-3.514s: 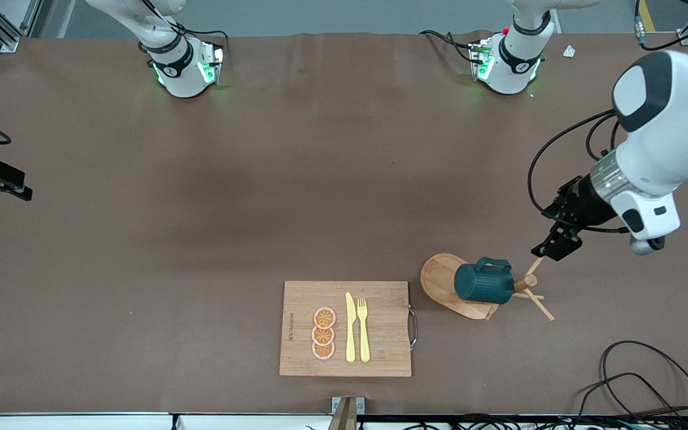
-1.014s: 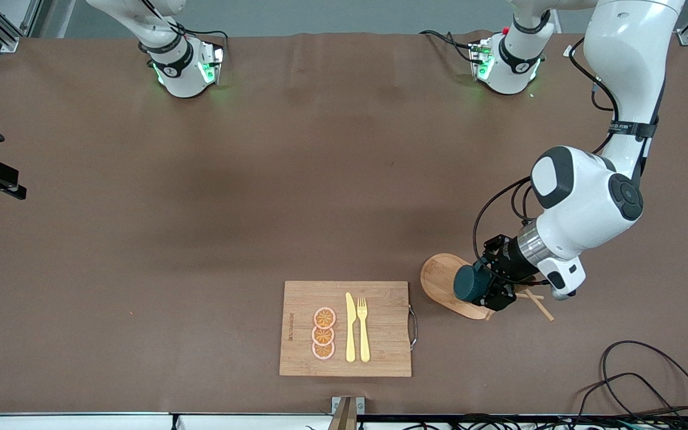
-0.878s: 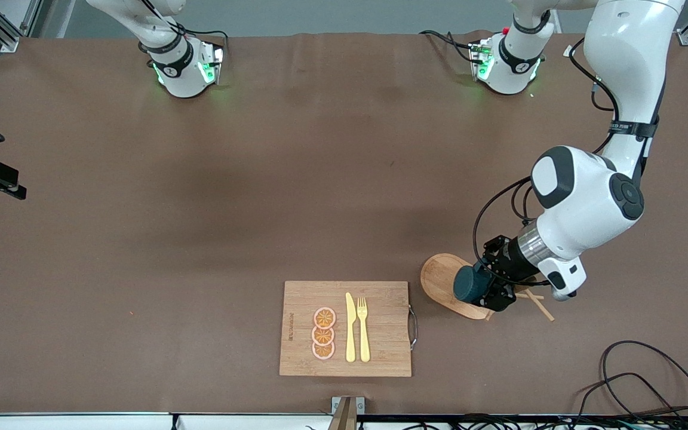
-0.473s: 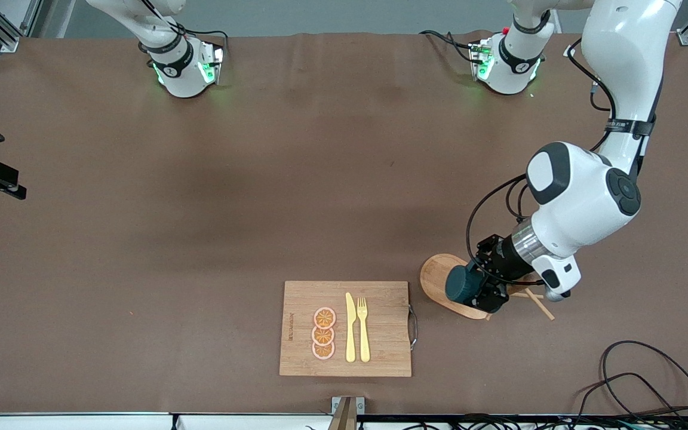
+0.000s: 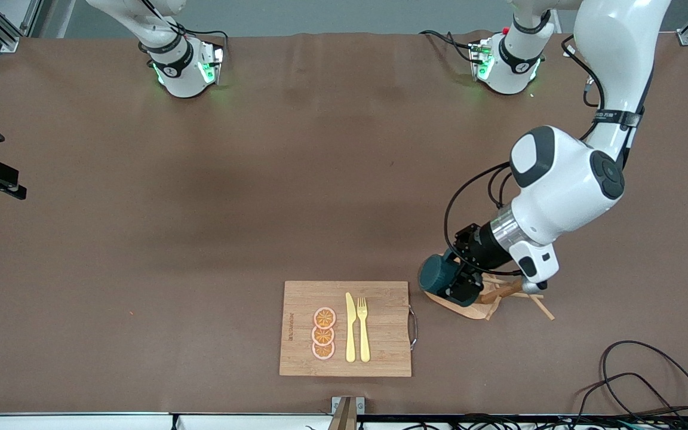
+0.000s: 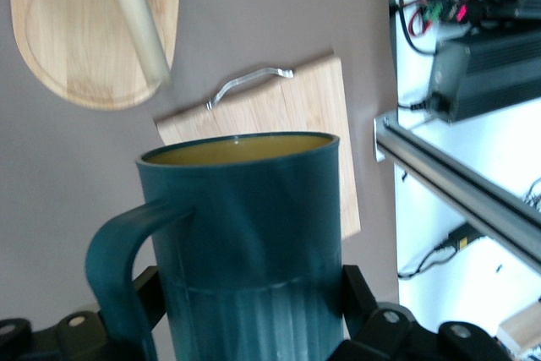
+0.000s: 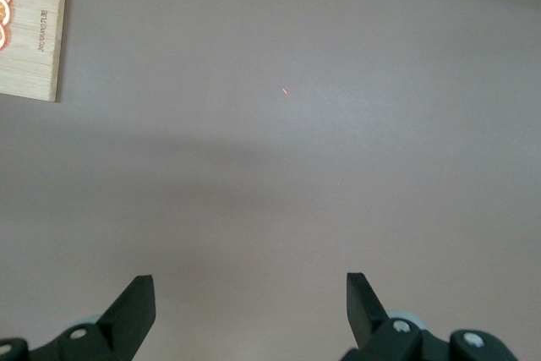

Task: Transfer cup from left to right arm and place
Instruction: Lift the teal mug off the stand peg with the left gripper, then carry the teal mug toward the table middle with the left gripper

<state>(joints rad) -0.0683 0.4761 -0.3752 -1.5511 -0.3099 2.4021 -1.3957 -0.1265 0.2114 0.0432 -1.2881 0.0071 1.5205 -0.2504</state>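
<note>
The cup (image 5: 436,276) is a dark teal ribbed mug with a side handle and a yellowish inside. My left gripper (image 5: 456,279) is shut on the cup's body and holds it on its side over the end of the oval wooden stand (image 5: 466,308) that lies toward the cutting board. In the left wrist view the cup (image 6: 249,243) fills the middle between the two black fingers (image 6: 353,287). My right gripper (image 7: 249,293) is open and empty over bare brown table; it shows at the left edge of the front view.
A wooden cutting board (image 5: 380,352) with orange slices (image 5: 323,334), a yellow knife (image 5: 350,327) and fork (image 5: 363,328) lies near the front camera's edge, beside the stand. The stand's wooden pegs (image 5: 535,301) stick out toward the left arm's end. Cables (image 5: 648,382) lie at that corner.
My left gripper came down onto the cup hanging on the stand's peg, shut on it, and drew it off the peg toward the cutting board.
</note>
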